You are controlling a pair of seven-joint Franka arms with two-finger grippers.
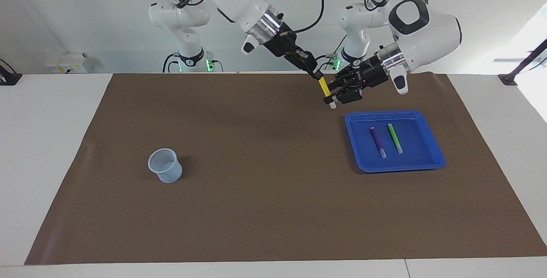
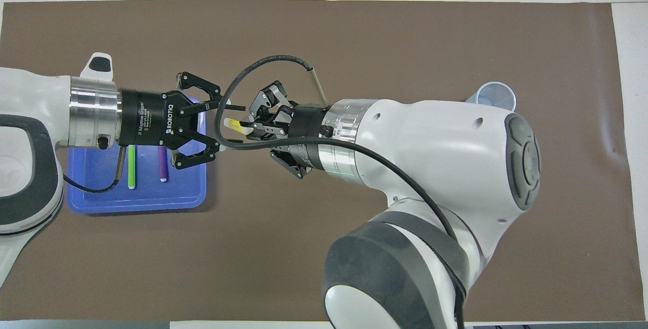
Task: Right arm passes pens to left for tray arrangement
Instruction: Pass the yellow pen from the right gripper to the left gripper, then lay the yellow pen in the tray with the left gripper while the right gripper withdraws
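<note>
- Here we see two robot arms meeting in the air above a brown mat, beside a blue tray (image 1: 433,160).
- The right gripper (image 1: 318,75) is pressed together on the top end of a yellow pen (image 1: 325,87), which hangs down at a slight tilt with its pale cap lowest.
- The left gripper (image 1: 334,97) sits around the pen's lower part; its fingers stand just clear of it.
- A purple pen (image 1: 377,141) and a green pen (image 1: 395,137) lie side by side in the tray, apart from each other.
- A clear cup (image 1: 164,165) stands well away, toward the right arm's end of the table.
- We judge the handover risky: if the right gripper lets go before the left one has a firm pinch, the pen drops to the mat.
- A pinch on the slim cap end alone may let the pen swivel or slip.
</note>
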